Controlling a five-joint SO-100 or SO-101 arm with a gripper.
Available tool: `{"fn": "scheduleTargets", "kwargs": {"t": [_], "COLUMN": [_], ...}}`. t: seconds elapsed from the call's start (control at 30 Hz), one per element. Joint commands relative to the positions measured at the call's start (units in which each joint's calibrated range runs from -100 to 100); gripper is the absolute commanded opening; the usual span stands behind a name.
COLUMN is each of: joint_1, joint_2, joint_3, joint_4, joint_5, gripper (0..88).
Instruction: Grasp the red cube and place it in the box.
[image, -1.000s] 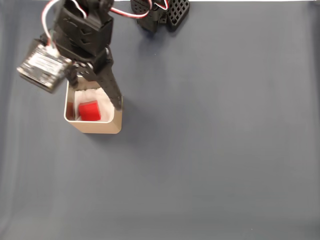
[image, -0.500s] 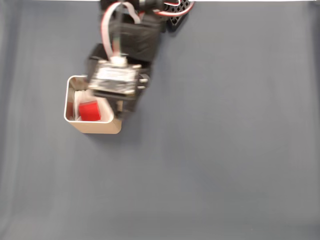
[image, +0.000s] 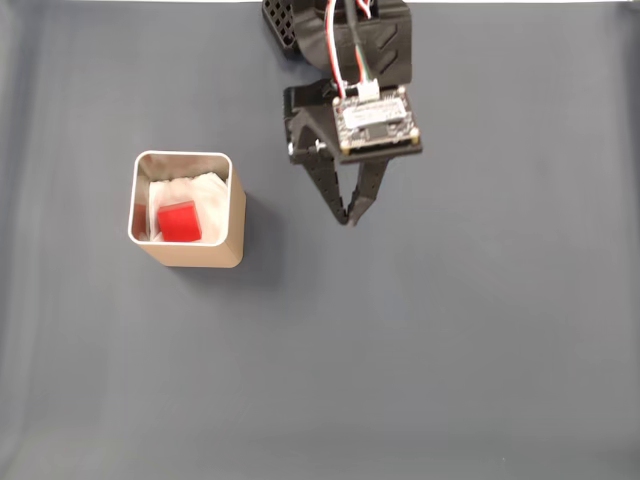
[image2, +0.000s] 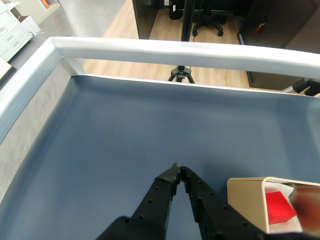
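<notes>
in your wrist view the tool sits nearest you, rising from the bottom edge with its two black fingers drawn together until the tips meet; it is clenched on nothing and hangs above bare blue bench. just past it, toward four o'clock at the lower right corner, you see the box, its tan wall facing you, and the red cube lying inside against the white lining. further out the bench runs up to a pale raised rail, and beyond that at twelve o'clock stand a tripod, a wooden floor and an office chair.

in your fixed view, looking down, the tool points toward six o'clock with its tips closed, under a small circuit board and red and white wires. the box stands well apart from it at about nine o'clock, upright on the bench, and the red cube rests in the box's middle on the lining, not touching the tool.
</notes>
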Motion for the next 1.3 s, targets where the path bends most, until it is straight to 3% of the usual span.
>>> {"fn": "scheduleTargets", "kwargs": {"t": [0.0,0.37,0.73,1.27], "joint_1": [-0.4,2.9,6.2,7.9], "joint_2": [-7.1,-27.5,-41.6,-48.5], "joint_3": [7.6,36.6,54.5,56.1], "joint_4": [-2.9,-4.4,-3.8,13.5], "joint_5": [0.3,1.0,1.6,0.8], "gripper": [0.3,0.3,0.3,0.3]}}
